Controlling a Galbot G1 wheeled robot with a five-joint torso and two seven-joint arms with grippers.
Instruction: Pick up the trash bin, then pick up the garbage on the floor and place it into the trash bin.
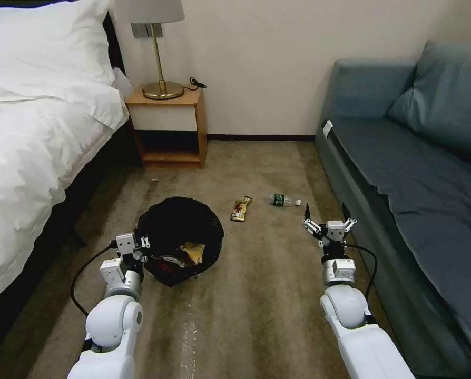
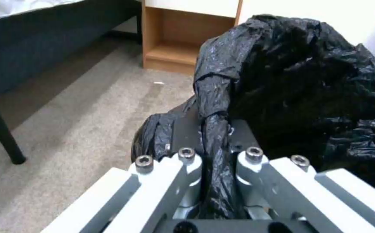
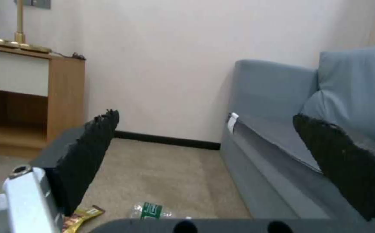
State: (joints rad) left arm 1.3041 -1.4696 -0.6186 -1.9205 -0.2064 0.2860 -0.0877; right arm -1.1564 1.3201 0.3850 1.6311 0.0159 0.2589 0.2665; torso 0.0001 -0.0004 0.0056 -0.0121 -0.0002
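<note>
The trash bin (image 1: pixel 180 239), draped in a crinkly black bag, hangs at my left, with my left gripper (image 1: pixel 140 246) shut on the bag at its near-left rim. In the left wrist view the black bag (image 2: pixel 291 81) bunches between the closed fingers (image 2: pixel 187 161). Inside the bin lie a tan crumpled paper and a red-and-white wrapper (image 1: pixel 190 255). On the carpet beyond it rest a brown-gold snack wrapper (image 1: pixel 241 208) and a small clear green-labelled bottle (image 1: pixel 284 200). My right gripper (image 1: pixel 329 220) hovers open just right of and nearer than the bottle (image 3: pixel 151 210); the snack wrapper (image 3: pixel 82 216) lies beside it.
A bed with white linen (image 1: pixel 30 131) runs along the left, a wooden nightstand (image 1: pixel 167 126) with a brass lamp stands at the back wall, and a blue-grey sofa (image 1: pixel 414 173) lines the right. Open carpet lies between them.
</note>
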